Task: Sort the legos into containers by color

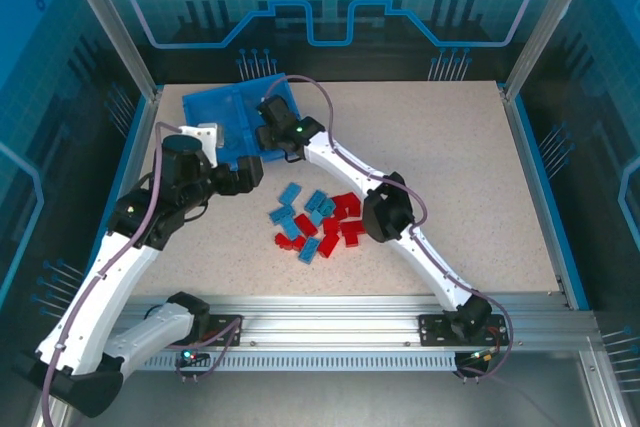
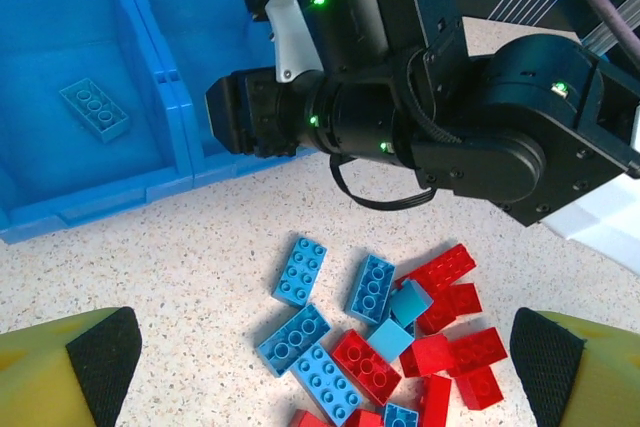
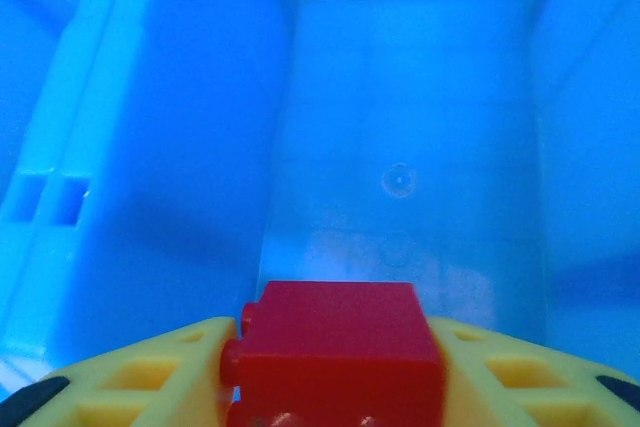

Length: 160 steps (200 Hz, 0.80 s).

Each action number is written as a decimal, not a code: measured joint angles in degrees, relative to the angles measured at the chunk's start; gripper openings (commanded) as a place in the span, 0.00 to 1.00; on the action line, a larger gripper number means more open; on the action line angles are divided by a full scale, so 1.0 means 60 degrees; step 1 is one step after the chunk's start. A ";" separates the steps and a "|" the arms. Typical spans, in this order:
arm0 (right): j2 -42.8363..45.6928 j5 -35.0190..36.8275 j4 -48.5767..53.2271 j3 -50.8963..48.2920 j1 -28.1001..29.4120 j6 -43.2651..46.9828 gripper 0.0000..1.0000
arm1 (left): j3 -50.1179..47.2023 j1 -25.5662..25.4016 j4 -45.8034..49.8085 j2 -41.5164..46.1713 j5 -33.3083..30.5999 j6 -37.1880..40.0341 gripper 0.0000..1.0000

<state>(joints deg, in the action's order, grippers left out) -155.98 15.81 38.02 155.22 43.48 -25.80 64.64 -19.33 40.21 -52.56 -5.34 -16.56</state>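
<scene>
Sorting under way; drop-off step for a red piece.

- Right tool [image 3: 330, 367] was over one compartment of the blue tray [image 1: 212, 107], jaws part-way apart. A red brick [image 3: 336, 335] sat between its yellow fingers [image 3: 140, 372], both sides touching. The bare blue floor lay below the brick, and nothing else was seen in that compartment.
- Across the divider [image 2: 150, 57], the other compartment held a single blue brick [image 2: 95, 109], lying flat, studs up.
- Left tool [image 2: 322, 362] hung above the pile [image 1: 315, 222], jaws as wide as they go, nothing in them.
- The pile sat mid-tabletop [image 1: 460, 147], with red and light blue bricks mixed. The blues lay mostly on the tray side and the reds towards the right arm. Several touched or overlapped.

Judgement: the job was early, since nearly all the bricks were on the tabletop. Next, the right tool needs to let go so the red drops clear of the divider, then lift straight out. The left tool could take an outlying blue brick [image 2: 300, 271], which stood slightly apart from the rest.

In the way: the right arm's black wrist [image 2: 400, 117] lay over the tray's right compartment and its right edge, but left the way from the pile to the other compartment open. Its elbow [image 1: 388, 212] sat just beside the reds. The crowded bricks risk a double pick.
</scene>
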 measured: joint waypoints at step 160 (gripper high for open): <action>0.9541 -0.2473 0.0863 -0.7592 -0.1330 -0.0022 1.00 | -0.0922 -0.0004 -0.0004 -0.3534 0.0637 -0.0780 0.99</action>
<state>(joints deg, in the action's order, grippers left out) -98.74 0.97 43.20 109.67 35.51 -25.93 59.11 -19.35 40.18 -73.76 -1.52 -21.23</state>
